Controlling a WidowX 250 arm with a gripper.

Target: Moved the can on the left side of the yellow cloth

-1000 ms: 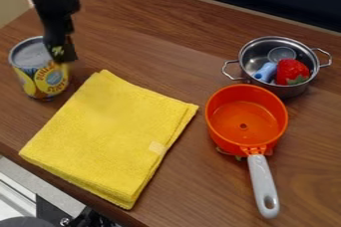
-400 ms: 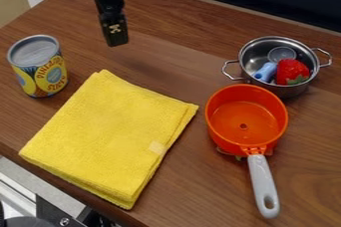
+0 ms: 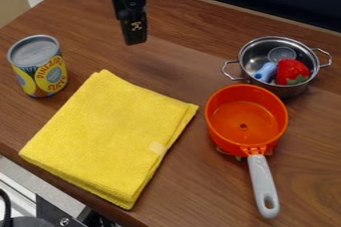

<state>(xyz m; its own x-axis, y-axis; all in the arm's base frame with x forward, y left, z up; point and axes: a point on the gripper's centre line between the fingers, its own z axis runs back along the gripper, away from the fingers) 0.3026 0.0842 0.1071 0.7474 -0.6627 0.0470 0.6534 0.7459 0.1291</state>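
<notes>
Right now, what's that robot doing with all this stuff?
The robot's gripper isn't holding anything; it hangs above the wooden table. The can stands upright on the table, just left of the folded yellow cloth as you look at it. Over on the right sit an orange pan and a metal pot with a toy strawberry inside.

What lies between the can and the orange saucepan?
In the camera view, the folded yellow cloth lies between the can and the orange saucepan, touching neither.

Robotics lab, black robot gripper (image 3: 135, 34) above wooden tabletop (image 3: 193, 66), toy strawberry (image 3: 289, 71) in pot (image 3: 287, 90)
</notes>
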